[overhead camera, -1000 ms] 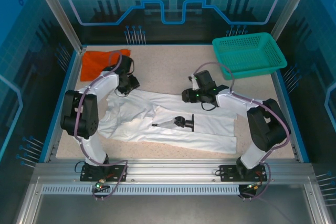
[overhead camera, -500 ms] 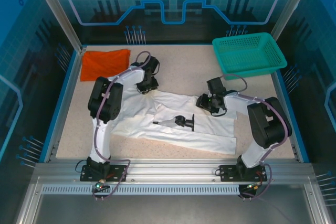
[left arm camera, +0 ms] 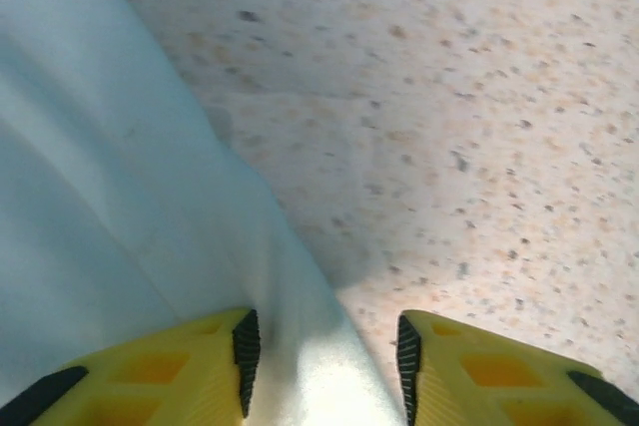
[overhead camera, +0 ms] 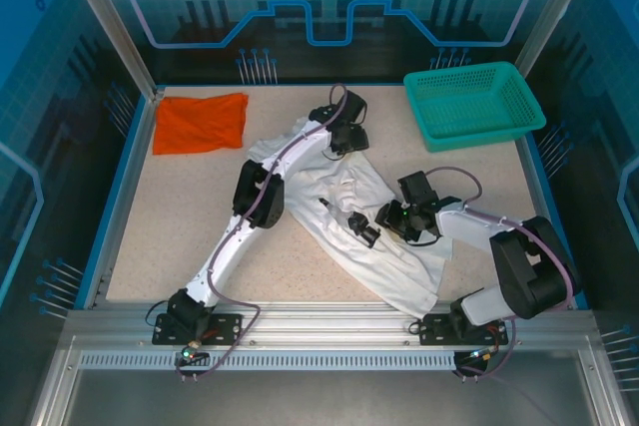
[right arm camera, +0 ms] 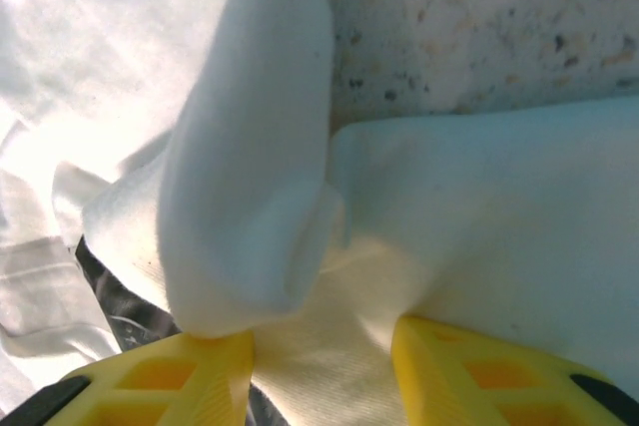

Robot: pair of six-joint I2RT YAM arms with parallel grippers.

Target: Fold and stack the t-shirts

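**Both jaws part open at the white shirt, orange one lying apart**

From the overhead camera I see the large white cloth t-shirt [overhead camera: 339, 187] lying rumpled and slantwise across the middle of the speckled beige table [overhead camera: 170, 236]. It runs from the far centre down toward the near right edge. Its small black printed graphic [overhead camera: 351, 220] faces up near the middle of the cloth.

My left gripper [overhead camera: 344, 142] is reached far out over the shirt's far end. On the left wrist camera, the cloth's edge passes between the two yellow fingers [left arm camera: 215, 366], but those jaws are part open, not clenched on the white shirt. Bare table shows to the right of the fabric.

My right gripper [overhead camera: 384, 218] sits on the shirt just right of the graphic. On its wrist camera, a thick bunched fold of white cloth rises between the yellow fingers [right arm camera: 449, 371], but those jaws are part open too, not grasping the shirt.

The plain orange-red cloth t-shirt [overhead camera: 200, 123] lies flat in the far left corner, well apart from the white one. The teal plastic mesh basket [overhead camera: 474, 105] stands in the far right corner.
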